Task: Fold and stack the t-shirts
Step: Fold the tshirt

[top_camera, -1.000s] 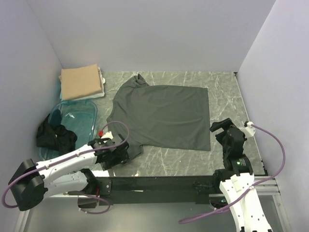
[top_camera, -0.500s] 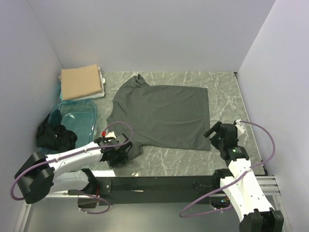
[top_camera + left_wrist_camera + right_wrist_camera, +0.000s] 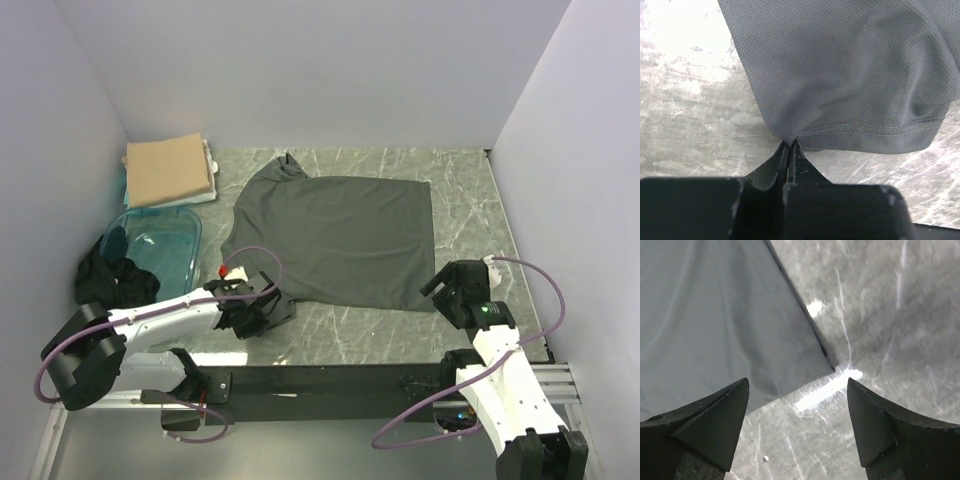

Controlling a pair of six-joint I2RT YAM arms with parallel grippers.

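A dark charcoal-grey t-shirt (image 3: 335, 240) lies spread flat on the marble table. My left gripper (image 3: 262, 308) is at its near-left sleeve. In the left wrist view the gripper (image 3: 790, 145) is shut on the stitched hem of the shirt (image 3: 840, 75), which puckers into the tips. My right gripper (image 3: 445, 292) stands open just off the shirt's near-right corner. In the right wrist view that gripper (image 3: 797, 382) has bare table between its fingers, and the shirt's corner (image 3: 790, 355) lies just beyond them. A folded tan t-shirt (image 3: 168, 170) sits at the back left. Black t-shirts (image 3: 115, 280) hang over the tub's edge.
A translucent teal tub (image 3: 165, 245) stands at the left, between the tan shirt and my left arm. White walls close in the table on three sides. A black rail (image 3: 320, 380) runs along the near edge.
My left gripper has closed on the sleeve hem after shifting slightly right. My right arm has moved left toward the shirt's near-right corner, its jaws a little narrower.
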